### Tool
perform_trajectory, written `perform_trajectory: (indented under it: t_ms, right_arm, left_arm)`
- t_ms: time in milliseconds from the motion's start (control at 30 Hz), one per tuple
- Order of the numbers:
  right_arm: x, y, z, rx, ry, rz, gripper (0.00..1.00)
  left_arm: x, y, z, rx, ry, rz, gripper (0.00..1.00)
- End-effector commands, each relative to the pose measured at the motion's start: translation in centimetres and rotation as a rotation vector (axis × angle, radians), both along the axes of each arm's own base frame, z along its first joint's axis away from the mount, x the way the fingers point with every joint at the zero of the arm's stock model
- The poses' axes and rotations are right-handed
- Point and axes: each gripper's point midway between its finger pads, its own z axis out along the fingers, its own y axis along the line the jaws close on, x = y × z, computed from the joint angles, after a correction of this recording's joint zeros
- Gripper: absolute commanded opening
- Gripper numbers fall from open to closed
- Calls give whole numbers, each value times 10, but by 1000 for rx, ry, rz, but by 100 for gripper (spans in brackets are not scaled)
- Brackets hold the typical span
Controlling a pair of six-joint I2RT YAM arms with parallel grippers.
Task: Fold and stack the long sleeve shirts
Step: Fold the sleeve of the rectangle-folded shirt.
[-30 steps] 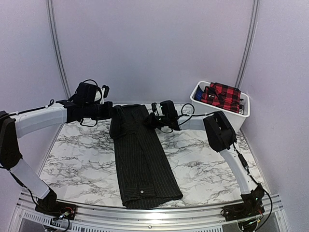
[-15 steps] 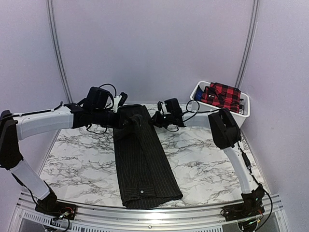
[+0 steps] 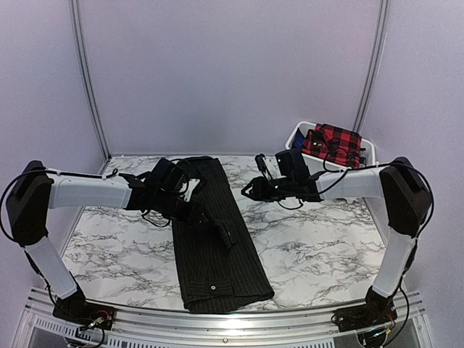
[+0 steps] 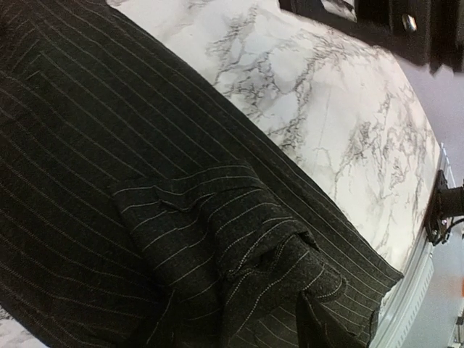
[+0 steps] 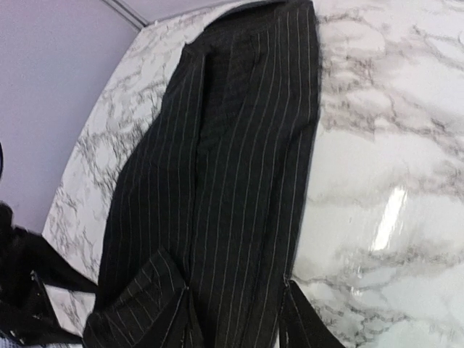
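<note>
Likely sleeve-fold release. Pinstriped shirt point(image 3: 217, 268) flat on table point(image 3: 312, 239), directly under left jaws, just left of right jaws. Right jaws spread apart, holding nothing; left jaws' state unclear. Lift straight up, avoid snagging tucked sleeve point(image 4: 239, 239), then smooth.

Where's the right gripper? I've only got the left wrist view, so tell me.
Observer: The right gripper is above the bare marble table, off the right edge of the black pinstriped shirt.
Operator: Report its jaws.
Observer: In the right wrist view its fingers stand apart, gripping nothing.
Operator: Now find me the other shirt.
Observer: The red plaid shirt sits in the white bin at the table's far right corner.
</note>
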Motion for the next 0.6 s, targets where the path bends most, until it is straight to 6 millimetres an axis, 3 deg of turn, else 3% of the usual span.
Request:
perform_trajectory:
  t_ms: [0,267,367,567]
  right_arm:
    - [-44,1,-7,-105,-63,73,36]
    - [-121,14,-21,-229,-92,201,35]
    - [-142,26,-25,-283,-133,245,42]
    - [-148,34,-42,-326,-131,245,46]
  left_arm:
    - [19,18,21,18,-93,135,56]
    - [30,43,27,24,-110,306,57]
    - [29,46,24,24,-96,323,57]
    - [31,52,20,31,-90,358,57]
